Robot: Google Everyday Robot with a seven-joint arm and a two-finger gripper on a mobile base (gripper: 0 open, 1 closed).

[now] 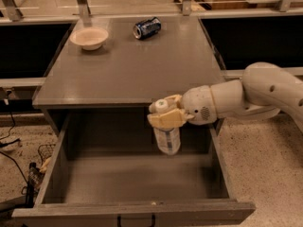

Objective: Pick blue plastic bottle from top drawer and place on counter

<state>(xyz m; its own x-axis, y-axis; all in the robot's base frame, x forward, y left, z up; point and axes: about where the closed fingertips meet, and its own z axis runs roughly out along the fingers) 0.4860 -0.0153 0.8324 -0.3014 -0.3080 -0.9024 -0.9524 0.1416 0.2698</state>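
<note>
The blue plastic bottle (167, 137) is a small clear bottle with a white cap and a pale label. It hangs upright in my gripper (165, 115), which is shut around its neck, just under the cap. My white arm reaches in from the right. The bottle is lifted above the floor of the open top drawer (137, 178), its cap about level with the front edge of the counter (128, 65). The drawer holds nothing else that I can see.
A cream bowl (89, 37) sits at the counter's back left. A dark blue soda can (146, 28) lies on its side at the back middle. Metal railing posts stand behind the counter. Cables lie on the floor at the left.
</note>
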